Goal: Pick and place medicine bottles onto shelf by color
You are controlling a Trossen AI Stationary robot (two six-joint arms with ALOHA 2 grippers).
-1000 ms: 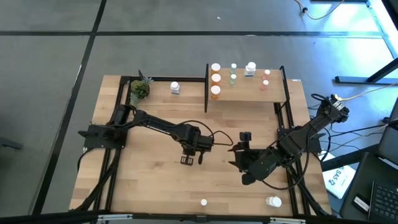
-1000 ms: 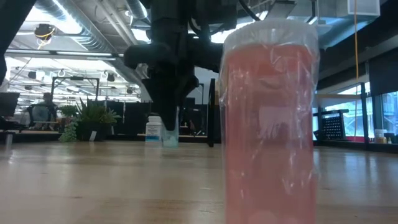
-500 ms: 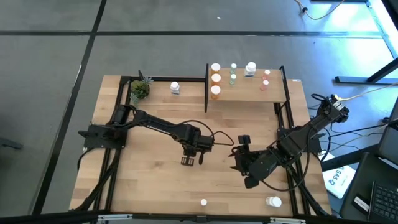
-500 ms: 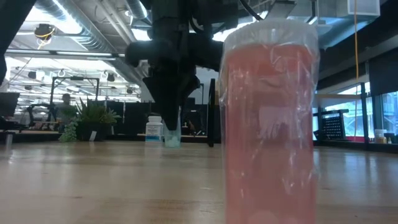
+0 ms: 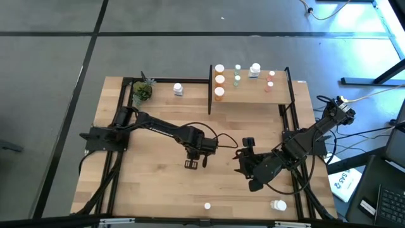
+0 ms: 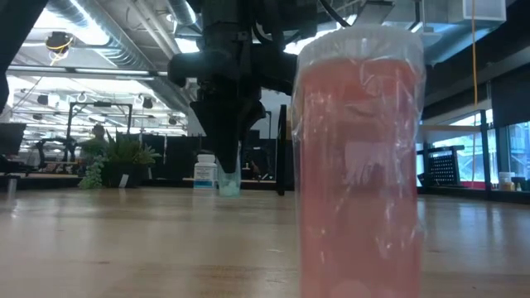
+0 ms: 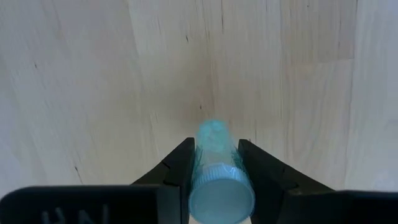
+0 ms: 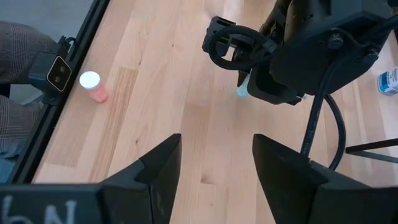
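Left wrist view shows the left gripper (image 7: pixel 214 171) closed around a small pale teal medicine bottle (image 7: pixel 217 168) with a pale blue cap, held just above the wooden tabletop (image 7: pixel 93 81), well in front of the shelf (image 5: pixel 253 94). Beside it, the right gripper (image 8: pixel 214 165) hovers with fingers apart, holding nothing. A pinkish bottle (image 8: pixel 93 86) stands near the tabletop's front edge.
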